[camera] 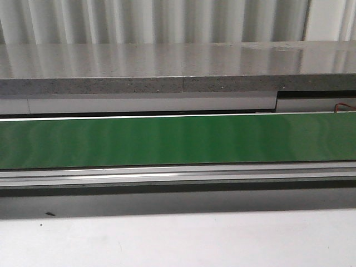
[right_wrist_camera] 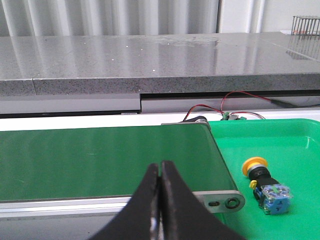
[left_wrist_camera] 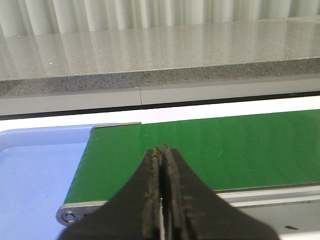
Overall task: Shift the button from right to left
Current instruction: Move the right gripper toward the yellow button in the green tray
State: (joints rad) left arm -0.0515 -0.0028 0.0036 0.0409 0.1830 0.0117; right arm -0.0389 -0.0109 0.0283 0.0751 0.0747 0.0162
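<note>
The button, with an orange-yellow round cap, black neck and blue boxy body, lies on its side in a green tray just past the end of the green belt in the right wrist view. My right gripper is shut and empty, over the belt's near edge, apart from the button. My left gripper is shut and empty, over the other end of the belt beside a blue tray. The front view shows only the belt; no gripper or button appears there.
A grey speckled stone ledge runs behind the belt. Red and black wires lie behind the green tray. A metal roller bracket ends the belt by the green tray, another by the blue tray.
</note>
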